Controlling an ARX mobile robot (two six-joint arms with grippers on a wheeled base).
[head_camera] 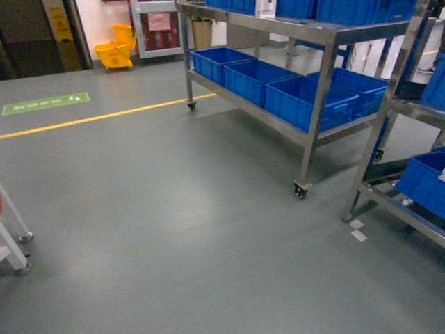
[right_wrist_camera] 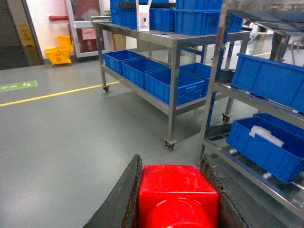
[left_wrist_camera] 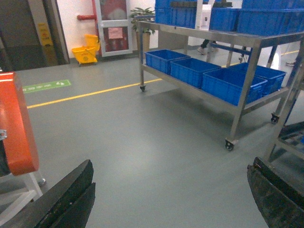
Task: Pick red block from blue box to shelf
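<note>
Far left, against the back wall, stands a yellow mop bucket [head_camera: 115,54]; a yellow floor line [head_camera: 104,115] runs across the grey floor toward the racks.

Left gripper [left_wrist_camera: 171,202]: jaws wide apart, holding nothing. An orange panel [left_wrist_camera: 16,123] sits just beside its left finger; what the panel belongs to cannot be determined from this view.

Right gripper [right_wrist_camera: 175,194]: jaws clamped on the red block [right_wrist_camera: 178,197], which fills the gap between them. The blue box is not in view.

Centre to right, a wheeled steel rack [head_camera: 313,90] carries dark blue crates [head_camera: 306,101] on its lower tier. At the near right stands the shelf [right_wrist_camera: 223,95], with more crates on its tiers.

Step in hand, as judged: carry. The block is out of the box and the base faces the racks, well apart from them.

Next move: bring the base close to the shelf, raise the right arm to a tier with free space, then part the jaws. Keep the left arm clear of the uprights.
</note>
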